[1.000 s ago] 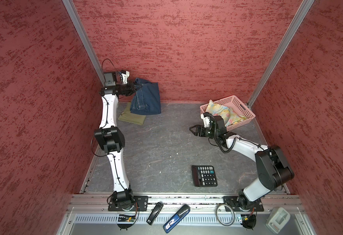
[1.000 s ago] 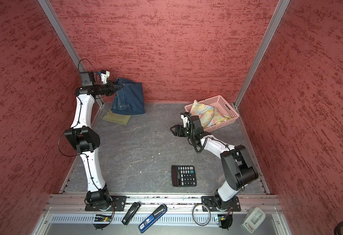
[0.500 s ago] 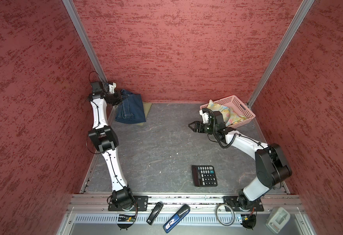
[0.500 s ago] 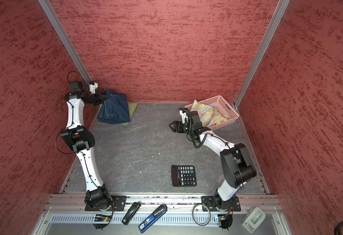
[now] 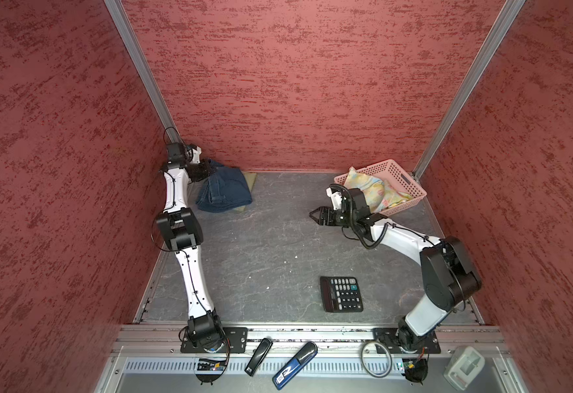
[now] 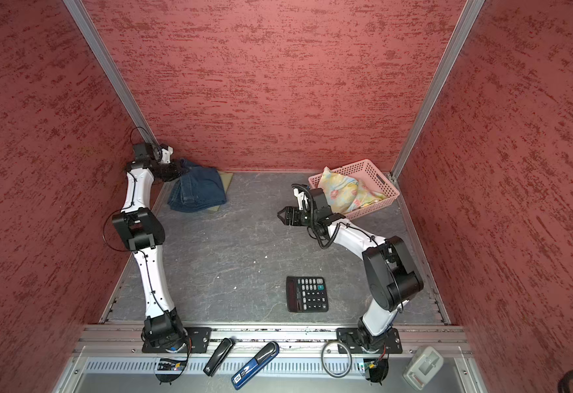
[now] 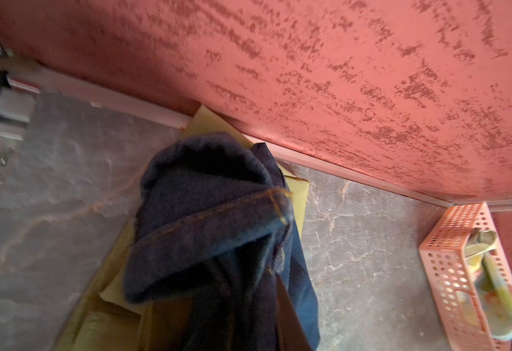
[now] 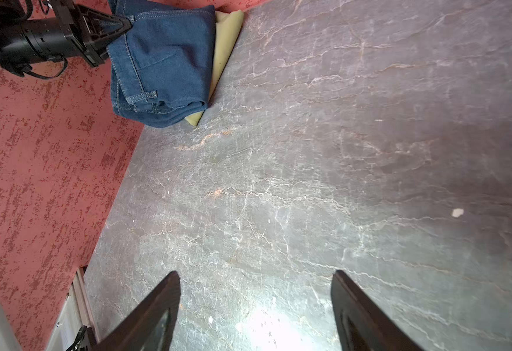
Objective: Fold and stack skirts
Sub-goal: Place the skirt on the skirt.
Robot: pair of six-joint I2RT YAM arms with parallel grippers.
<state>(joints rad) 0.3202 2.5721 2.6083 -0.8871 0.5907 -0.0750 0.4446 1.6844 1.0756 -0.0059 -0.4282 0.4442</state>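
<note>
The dark blue denim skirt [image 5: 225,190] [image 6: 198,192] [image 8: 163,60] lies folded in the back left corner. It rests on the olive-green skirt [image 5: 250,177] [image 6: 226,177] [image 8: 226,45], which shows only at its edges. My left gripper [image 5: 210,166] [image 6: 181,168] [image 8: 128,22] is pinched shut on the denim skirt's rear edge by the wall. In the left wrist view the denim [image 7: 206,212] hides the jaws. The floral skirt [image 5: 375,194] [image 6: 346,194] lies crumpled in the pink basket [image 5: 400,172]. My right gripper [image 5: 315,215] [image 6: 282,216] [image 8: 256,273] hovers open and empty beside the basket.
A black calculator [image 5: 341,294] [image 6: 307,294] lies near the front right of the grey table. Red walls close in three sides, and the skirt pile sits against the back wall. Small tools, a ring and a white device rest on the front rail [image 5: 295,335].
The left arm swung the hanging denim skirt toward the back left corner and lowered it onto the olive-green skirt. The right gripper stayed open and barely shifted.
</note>
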